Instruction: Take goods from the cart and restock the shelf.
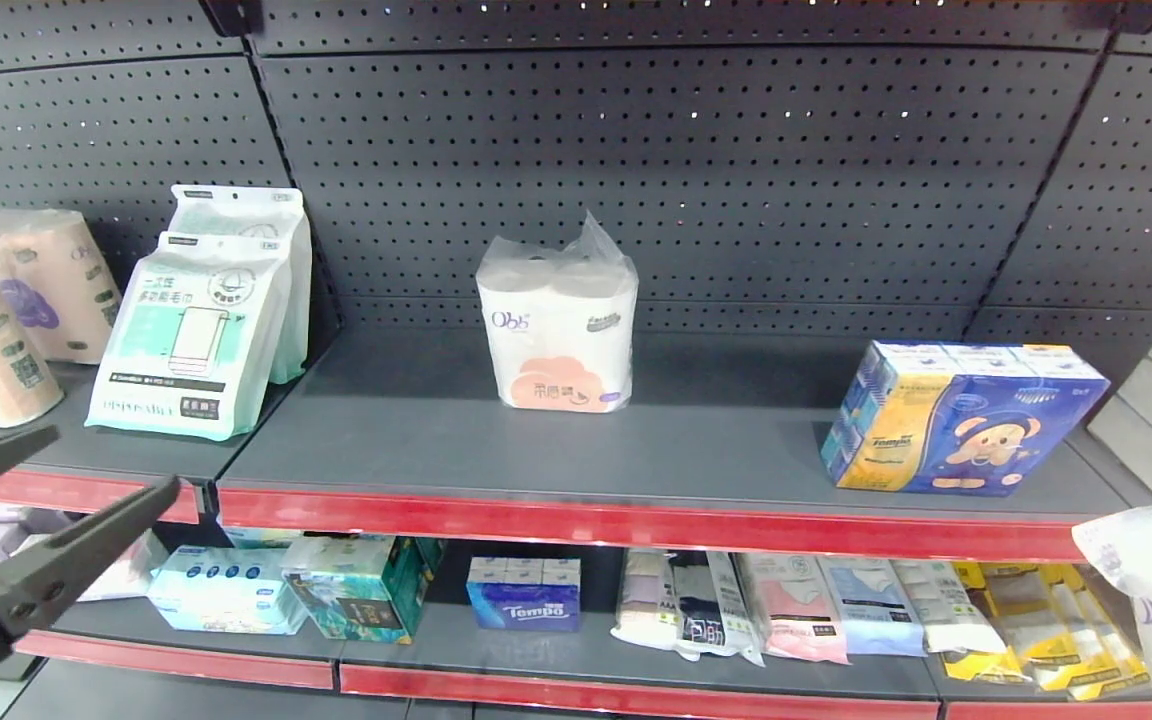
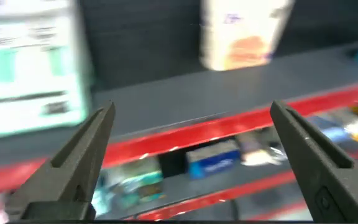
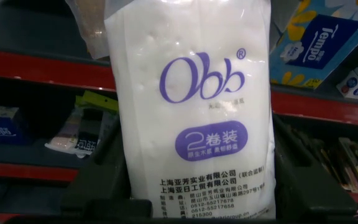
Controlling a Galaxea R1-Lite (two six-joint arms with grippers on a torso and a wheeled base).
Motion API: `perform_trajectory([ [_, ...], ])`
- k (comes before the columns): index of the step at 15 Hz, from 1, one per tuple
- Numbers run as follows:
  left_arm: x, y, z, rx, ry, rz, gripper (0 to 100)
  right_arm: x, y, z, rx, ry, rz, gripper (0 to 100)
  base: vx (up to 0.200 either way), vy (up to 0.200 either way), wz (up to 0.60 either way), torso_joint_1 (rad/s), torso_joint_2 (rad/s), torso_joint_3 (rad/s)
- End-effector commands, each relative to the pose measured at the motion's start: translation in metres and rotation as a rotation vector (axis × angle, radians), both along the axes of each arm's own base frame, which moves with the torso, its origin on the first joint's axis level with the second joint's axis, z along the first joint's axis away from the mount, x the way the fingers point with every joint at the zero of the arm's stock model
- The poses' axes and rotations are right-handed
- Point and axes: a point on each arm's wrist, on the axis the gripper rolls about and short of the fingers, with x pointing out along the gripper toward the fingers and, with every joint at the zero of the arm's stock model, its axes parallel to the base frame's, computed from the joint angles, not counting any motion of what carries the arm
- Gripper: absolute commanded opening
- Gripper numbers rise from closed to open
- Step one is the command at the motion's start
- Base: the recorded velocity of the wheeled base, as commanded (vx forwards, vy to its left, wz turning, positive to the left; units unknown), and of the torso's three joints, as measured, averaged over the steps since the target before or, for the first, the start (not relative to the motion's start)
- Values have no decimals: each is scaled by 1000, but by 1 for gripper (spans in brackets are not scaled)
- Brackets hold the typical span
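Ahead, a dark grey shelf [image 1: 636,440] with a red strip [image 1: 636,522] along its front edge stands against a perforated dark back wall [image 1: 686,170]. At the centre of its board an upright roll pack [image 1: 556,325] stands in white film, with purple lettering and a peach patch low on its face. At 3 o'clock from it lies a blue and yellow tissue bundle [image 1: 961,415] printed with a cartoon animal. At 9 o'clock stand two white and green pouches [image 1: 201,330], one behind the other, with beige roll packs [image 1: 6,300] beyond them. The lower shelf [image 1: 586,655], at 6 o'clock, carries mixed tissue packs. The left tool [image 2: 191,109] hangs at 8 o'clock before the red strip, its jaws wide apart with nothing between them. The right tool [image 3: 201,186] grips a white held pack [image 3: 197,112] upright at 4 o'clock, in front of the shelf. The pack's label bears large purple letters above a purple oval badge and small dark print.
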Motion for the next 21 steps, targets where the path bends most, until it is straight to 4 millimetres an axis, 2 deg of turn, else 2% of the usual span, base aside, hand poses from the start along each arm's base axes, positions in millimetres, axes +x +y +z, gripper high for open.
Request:
perform_trajectory([
  [1,72,-3,-9,-23,124,-196,100,1,0,-1,0,16,-2,0,0,0,0,0,0,0],
  [4,112,2,-14,-46,109,-322,100,0,0,2,-3,5,-2,0,0,0,0,0,0,0],
  [8,163,19,-18,-75,106,-418,100,2,0,10,-7,1,1,0,0,0,0,0,0,0],
  [10,183,19,-21,-83,94,-499,100,1,0,11,-9,-2,0,0,0,0,0,0,0,0],
  [11,206,21,-28,-93,100,-546,100,1,0,10,-9,-2,0,0,0,0,0,0,0,0],
  [13,230,19,-31,-93,91,-577,100,1,0,11,-12,-6,3,0,0,0,0,0,0,0],
  [18,262,2,-55,-104,96,-698,100,-1,0,11,-29,-12,4,0,0,0,0,0,0,0],
  [19,277,0,-65,-94,70,-709,100,0,0,11,-29,-9,3,0,0,0,0,0,0,0],
  [21,294,0,-70,-89,40,-711,100,0,0,11,-31,-10,3,0,0,0,0,0,0,0],
])
